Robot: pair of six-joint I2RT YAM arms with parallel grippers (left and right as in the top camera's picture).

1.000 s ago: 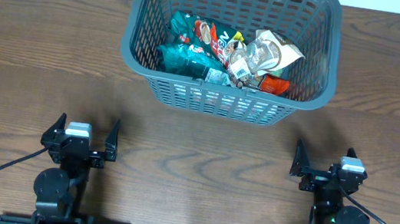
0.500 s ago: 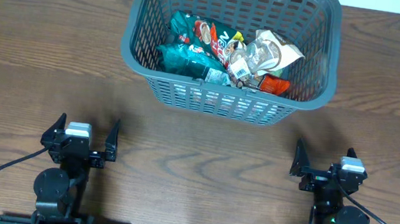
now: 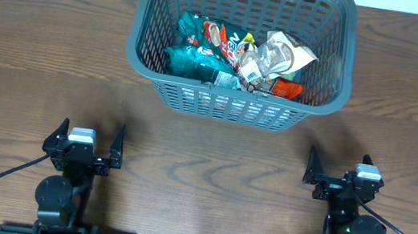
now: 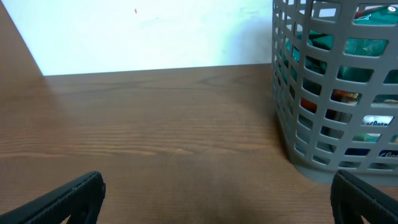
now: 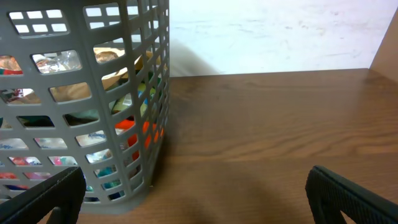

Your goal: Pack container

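nothing moved. dark grey lattice container (image 3: 227, 103) holds packets (image 3: 237, 56); left gripper (image 3: 92, 129), right gripper (image 3: 339, 162) jaws wide open, empty.

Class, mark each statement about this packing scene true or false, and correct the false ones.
1. The container holds several food packets. True.
2. The left gripper grips a packet. False: its jaws are open and empty.
3. The container lies on its side. False: it stands upright on the wooden table.
4. The right gripper is open. True.
5. The right gripper reaches inside the container. False: it sits apart from it, on the near side of the table.
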